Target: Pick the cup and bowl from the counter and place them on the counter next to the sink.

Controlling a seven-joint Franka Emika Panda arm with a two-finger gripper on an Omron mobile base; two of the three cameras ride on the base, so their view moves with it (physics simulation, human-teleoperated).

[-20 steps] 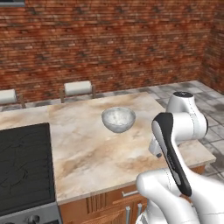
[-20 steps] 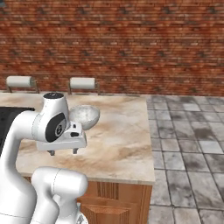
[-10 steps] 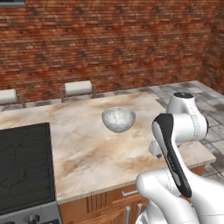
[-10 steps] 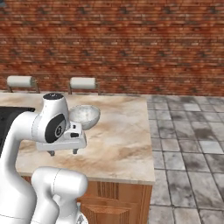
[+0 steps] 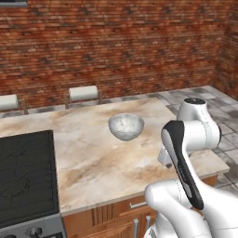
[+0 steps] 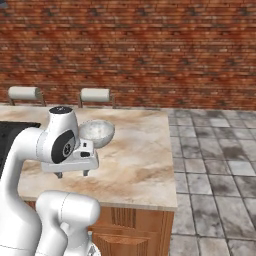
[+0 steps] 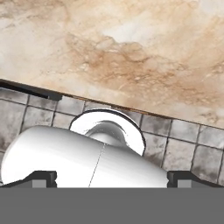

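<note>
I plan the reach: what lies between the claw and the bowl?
Bare counter lies between the claw and the bowl, seen in the left base view.

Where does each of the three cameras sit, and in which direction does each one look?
Left base view: behind the arm, to its left, looking forward and down at the bowl on the counter; the arm rises at lower right.
Right base view: behind, to the right, facing the same way; the arm rises at lower left, with the open gripper above the counter.
Hand view: on the hand, looking down at the counter edge and floor; fingertips at the bottom.
Both base views share bowl, counter and stove.
</note>
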